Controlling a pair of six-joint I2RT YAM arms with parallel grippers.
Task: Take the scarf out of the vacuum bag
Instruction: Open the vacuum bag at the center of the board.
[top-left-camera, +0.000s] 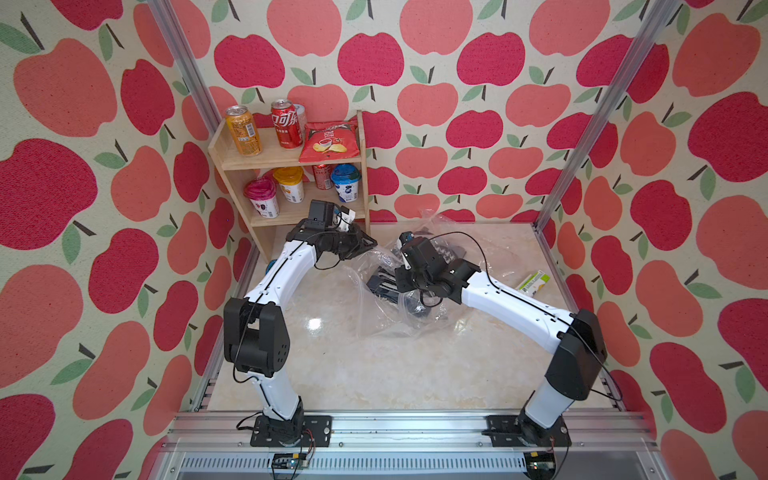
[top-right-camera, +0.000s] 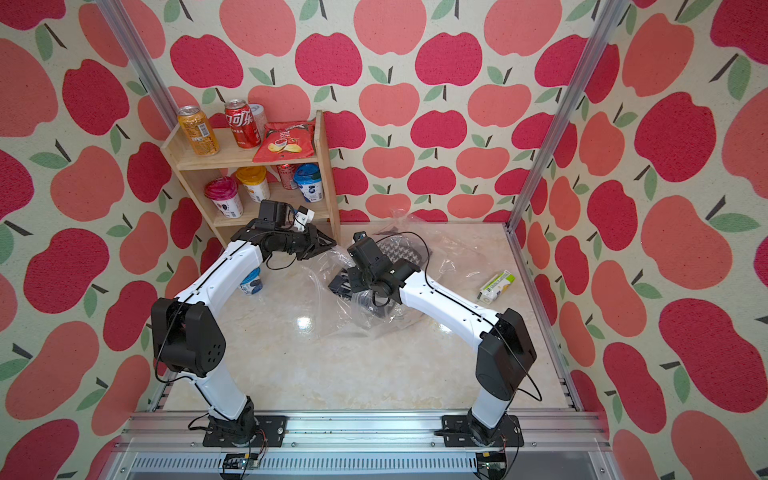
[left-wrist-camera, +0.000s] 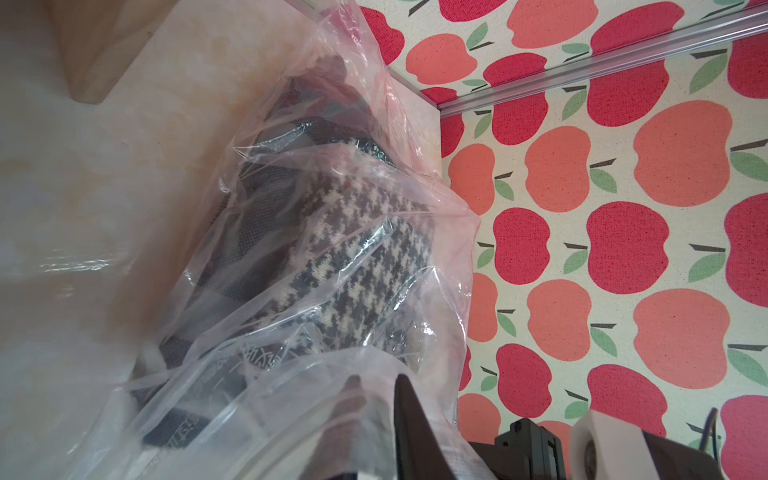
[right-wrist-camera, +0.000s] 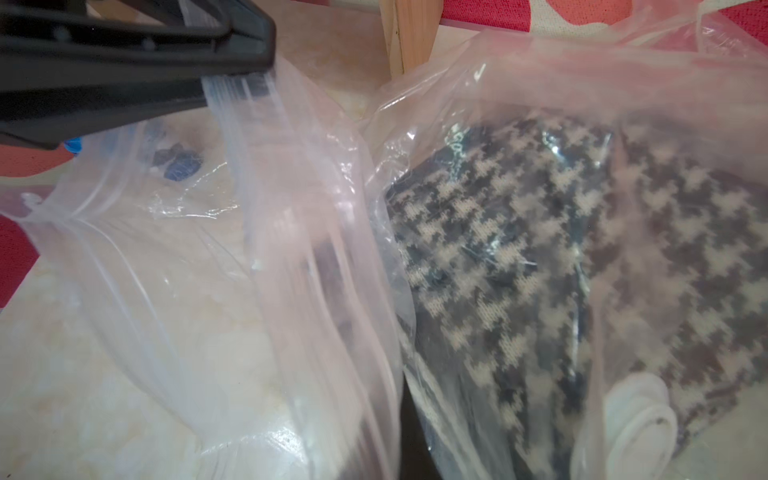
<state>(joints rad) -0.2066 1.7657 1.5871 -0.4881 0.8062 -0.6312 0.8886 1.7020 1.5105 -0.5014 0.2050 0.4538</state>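
Note:
The vacuum bag (top-left-camera: 374, 316) lies crumpled on the marble table between my arms, and it shows in both top views (top-right-camera: 324, 303). Inside it is the scarf (left-wrist-camera: 353, 257), a brown-and-cream houndstooth knit (right-wrist-camera: 540, 249). The bag's round white valve cap (right-wrist-camera: 640, 419) rests on the scarf. At the bag's zip edge near the shelf, my left gripper (top-left-camera: 372, 242) has its fingers slightly apart (left-wrist-camera: 380, 378), with film draped over one finger. My right gripper (top-left-camera: 380, 284) is at the bag's mouth, shut on gathered bag plastic (right-wrist-camera: 382, 449).
A wooden shelf (top-left-camera: 291, 166) with cans, cups and a crisps bag stands at the back left, just behind my left gripper. A blue-lidded cup (top-right-camera: 252, 282) stands under my left arm. A small carton (top-left-camera: 534, 282) lies at the right edge.

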